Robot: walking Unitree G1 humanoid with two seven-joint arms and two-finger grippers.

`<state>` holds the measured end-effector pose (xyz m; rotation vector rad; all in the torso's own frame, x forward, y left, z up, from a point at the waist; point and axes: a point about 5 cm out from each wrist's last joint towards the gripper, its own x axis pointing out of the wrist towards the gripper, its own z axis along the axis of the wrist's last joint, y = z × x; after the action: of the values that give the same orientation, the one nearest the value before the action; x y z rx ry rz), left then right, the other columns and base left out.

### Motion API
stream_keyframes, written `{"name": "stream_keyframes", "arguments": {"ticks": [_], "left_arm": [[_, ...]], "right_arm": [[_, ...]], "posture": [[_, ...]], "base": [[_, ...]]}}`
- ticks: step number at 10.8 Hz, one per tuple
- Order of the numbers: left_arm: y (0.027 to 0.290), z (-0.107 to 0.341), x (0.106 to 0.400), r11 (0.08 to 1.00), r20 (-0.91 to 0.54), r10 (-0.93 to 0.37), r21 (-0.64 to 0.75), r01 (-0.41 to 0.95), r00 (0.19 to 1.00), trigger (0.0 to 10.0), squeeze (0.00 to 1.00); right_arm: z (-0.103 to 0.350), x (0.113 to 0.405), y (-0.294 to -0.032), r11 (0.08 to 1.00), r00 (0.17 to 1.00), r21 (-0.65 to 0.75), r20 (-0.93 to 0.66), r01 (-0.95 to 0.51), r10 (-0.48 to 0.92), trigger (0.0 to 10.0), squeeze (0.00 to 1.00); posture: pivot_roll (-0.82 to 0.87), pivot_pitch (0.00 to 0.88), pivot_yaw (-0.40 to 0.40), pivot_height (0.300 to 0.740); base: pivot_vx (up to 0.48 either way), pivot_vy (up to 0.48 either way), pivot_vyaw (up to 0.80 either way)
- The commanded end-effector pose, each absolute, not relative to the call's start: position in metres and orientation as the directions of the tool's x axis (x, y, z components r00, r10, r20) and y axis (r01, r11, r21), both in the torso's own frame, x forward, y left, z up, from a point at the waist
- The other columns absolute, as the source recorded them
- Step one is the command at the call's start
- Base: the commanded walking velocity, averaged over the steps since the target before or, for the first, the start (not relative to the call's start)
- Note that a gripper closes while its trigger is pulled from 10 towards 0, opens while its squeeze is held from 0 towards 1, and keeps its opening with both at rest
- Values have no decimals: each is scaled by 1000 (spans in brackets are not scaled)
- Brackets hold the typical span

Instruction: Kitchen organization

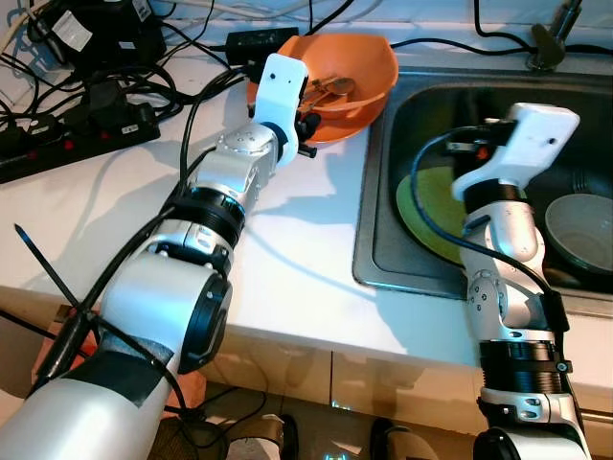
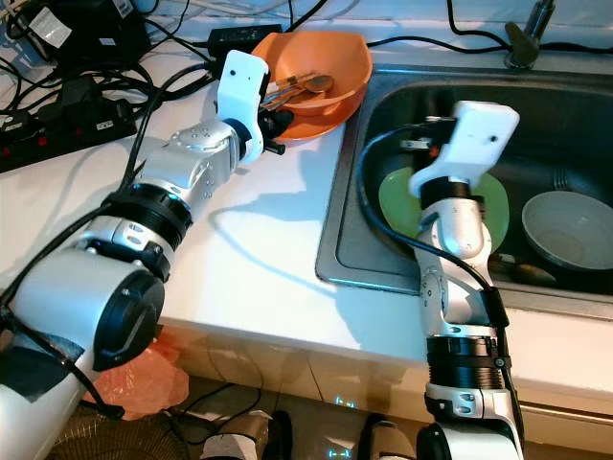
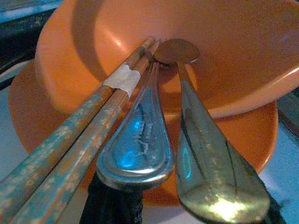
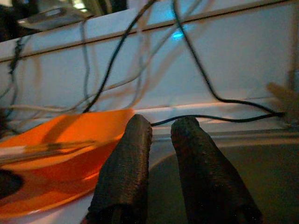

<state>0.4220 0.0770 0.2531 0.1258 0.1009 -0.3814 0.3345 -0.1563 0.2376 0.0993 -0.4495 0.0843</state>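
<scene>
An orange bowl [image 1: 359,81] stands on the white counter [image 1: 287,249] beside the sink, stacked on a second orange dish [image 3: 243,140]. In it lie taped wooden chopsticks [image 3: 100,109] and two metal spoons [image 3: 140,135], their handles sticking out over the rim. My left gripper [image 1: 309,122] is at the bowl's near rim, right at those handles. My right gripper [image 4: 161,123] is partly open with nothing in it. It hangs over the sink [image 1: 369,235], above a green plate [image 1: 426,206], and points toward the back wall.
A pale bowl [image 1: 579,230] sits in the sink at the right, and a faucet [image 1: 551,38] stands behind it. A black power strip [image 1: 77,139] and tangled cables [image 1: 115,57] crowd the counter's back left. Bare counter lies in front of the orange bowl.
</scene>
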Motion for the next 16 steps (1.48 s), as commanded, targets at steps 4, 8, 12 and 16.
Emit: {"name": "stream_keyframes", "arguments": {"ticks": [4,8,12,16], "left_arm": [[81,255,424,923,-146,-351,109,368,925,10000,0],[81,239,422,929,-167,-356,48,368,920,10000,0],[79,236,421,924,-166,-363,64,377,917,10000,0],[91,230,422,931,-188,-333,93,354,924,10000,0]], "right_arm": [[239,327,-138,965,877,40,428,-260,218,10000,0],[225,323,-129,937,876,4,355,-350,326,10000,0],[201,321,-141,943,909,-70,253,-325,332,10000,0],[188,316,-152,954,931,-71,206,-291,300,10000,0]], "posture": [[63,174,134,740],[54,181,132,740],[46,180,132,740],[43,186,136,740]], "base": [[0,0,0],[0,0,0],[0,0,0],[0,0,0]]}}
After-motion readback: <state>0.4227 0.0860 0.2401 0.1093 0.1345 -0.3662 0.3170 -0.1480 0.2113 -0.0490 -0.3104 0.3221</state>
